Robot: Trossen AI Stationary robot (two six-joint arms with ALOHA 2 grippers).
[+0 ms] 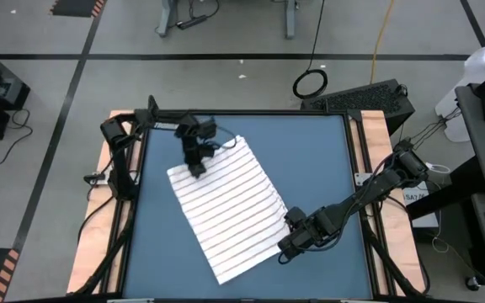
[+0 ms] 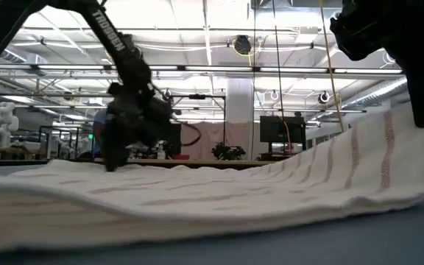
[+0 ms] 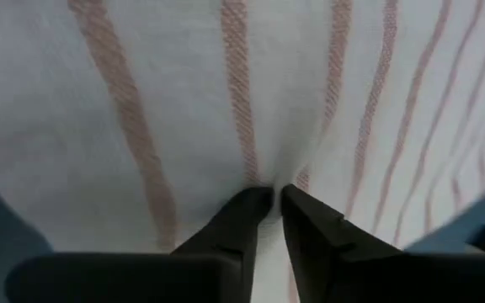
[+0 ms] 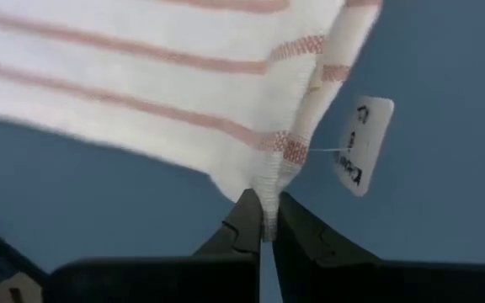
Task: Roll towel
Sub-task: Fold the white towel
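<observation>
— Where is there room to pass over the tabletop (image 1: 158, 244)?

— Bare blue lies all round the towel (image 1: 230, 206): a wide strip on the left arm's side, a broad corner at the far right, and a narrower band along the near edge.

— What stands in the way?

— The towel lies slantwise across the middle. The left gripper (image 1: 197, 168) is down just in from its far edge, between the corners, pinching cloth. The right gripper (image 1: 286, 247) is clamped on the near-right corner, lifting that end off the tabletop, and its arm slants across the right side.

— And the towel's middle?

— Flat, with nothing above it.
</observation>
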